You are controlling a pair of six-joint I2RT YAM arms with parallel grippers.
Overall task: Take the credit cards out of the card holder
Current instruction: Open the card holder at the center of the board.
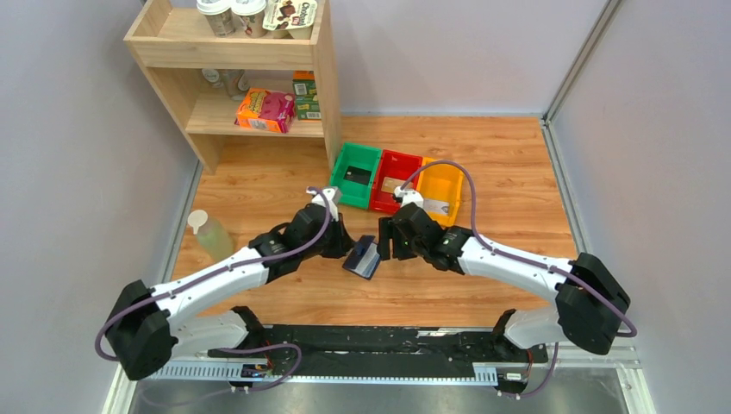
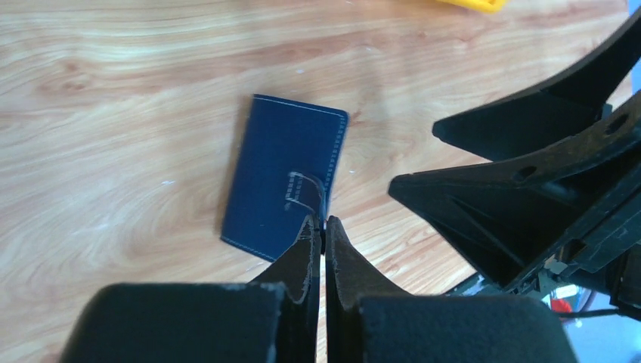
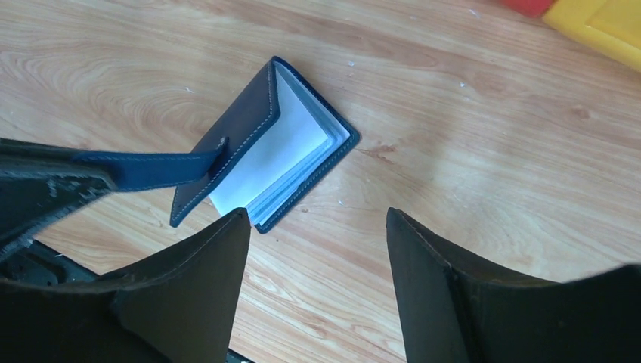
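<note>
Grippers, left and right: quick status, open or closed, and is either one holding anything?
left gripper: closed on the strap of the card holder, cover pulled open.
right gripper: open, holding nothing.

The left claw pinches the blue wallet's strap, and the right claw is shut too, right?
No. The left gripper does pinch the strap of the card holder, but the right gripper is open, jaws wide apart; the right wrist view shows it.

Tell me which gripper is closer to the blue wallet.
Left. The left gripper is shut on the strap of the wallet, holding its cover up; the right gripper hangs open beside it, holding nothing.
</note>
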